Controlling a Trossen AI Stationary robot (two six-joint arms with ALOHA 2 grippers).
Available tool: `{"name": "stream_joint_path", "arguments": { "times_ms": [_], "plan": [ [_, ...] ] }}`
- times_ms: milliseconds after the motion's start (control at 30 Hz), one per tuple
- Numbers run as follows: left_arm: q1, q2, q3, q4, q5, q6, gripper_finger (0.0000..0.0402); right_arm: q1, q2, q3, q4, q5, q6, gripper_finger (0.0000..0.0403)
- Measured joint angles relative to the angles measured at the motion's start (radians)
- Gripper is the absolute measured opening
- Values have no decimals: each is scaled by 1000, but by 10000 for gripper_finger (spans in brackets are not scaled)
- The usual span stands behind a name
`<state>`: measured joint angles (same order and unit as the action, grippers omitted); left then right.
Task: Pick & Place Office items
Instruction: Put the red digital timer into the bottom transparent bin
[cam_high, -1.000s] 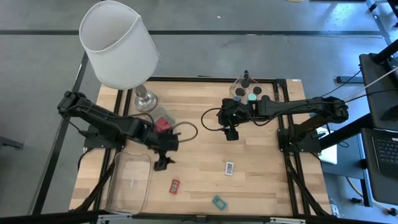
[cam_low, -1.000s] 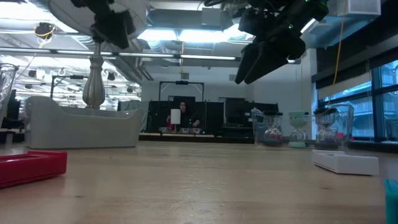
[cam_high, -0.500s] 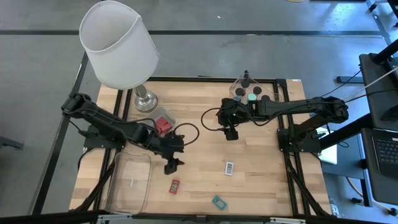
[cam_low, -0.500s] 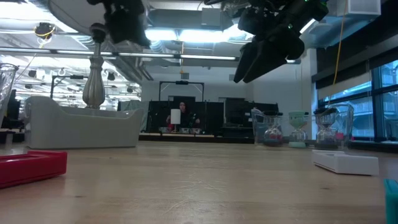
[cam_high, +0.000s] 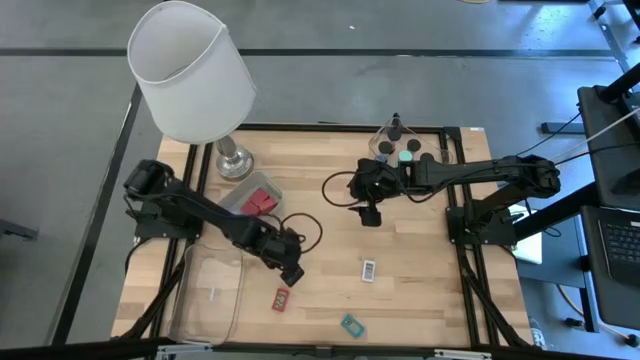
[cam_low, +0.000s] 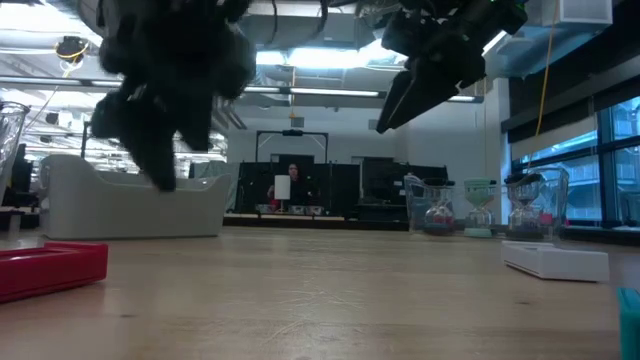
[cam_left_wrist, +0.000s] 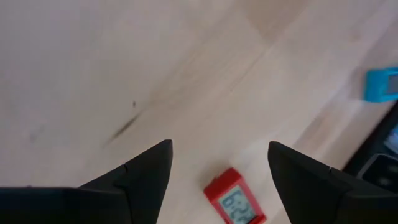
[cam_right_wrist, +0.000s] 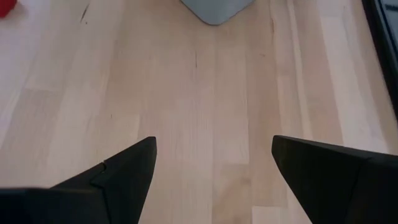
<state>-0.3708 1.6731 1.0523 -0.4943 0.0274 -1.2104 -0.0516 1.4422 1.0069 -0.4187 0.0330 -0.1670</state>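
Note:
A small red item with a pale display (cam_high: 281, 298) lies flat on the wooden table near the front. My left gripper (cam_high: 292, 272) hangs open just above and beyond it, pointing steeply down. In the left wrist view the red item (cam_left_wrist: 235, 202) shows between the open fingers (cam_left_wrist: 217, 163), untouched, with a blue item (cam_left_wrist: 382, 83) farther off. A white-labelled item (cam_high: 368, 269) and a teal item (cam_high: 350, 325) also lie flat on the table. My right gripper (cam_high: 368, 215) hovers open over bare wood at the table's middle (cam_right_wrist: 214, 158).
A long clear tray (cam_high: 210, 290) lies at the front left. A small tray with red blocks (cam_high: 262, 200) sits by the lamp's base (cam_high: 233, 163), under the white shade (cam_high: 190, 70). Another clear tray with dark caps (cam_high: 405, 150) stands at the far right.
My left gripper has come down and moved toward the table's front edge, to a spot over the red item, rolling its wrist on the way. Its fingers have stayed open. No item has moved.

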Motion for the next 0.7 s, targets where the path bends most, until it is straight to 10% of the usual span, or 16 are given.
{"name": "stream_joint_path", "arguments": {
  "times_ms": [700],
  "plan": [
    [-135,201,237,-142,-2,-155,226,0,0,0,-1,1,115,322]
  ]
}}
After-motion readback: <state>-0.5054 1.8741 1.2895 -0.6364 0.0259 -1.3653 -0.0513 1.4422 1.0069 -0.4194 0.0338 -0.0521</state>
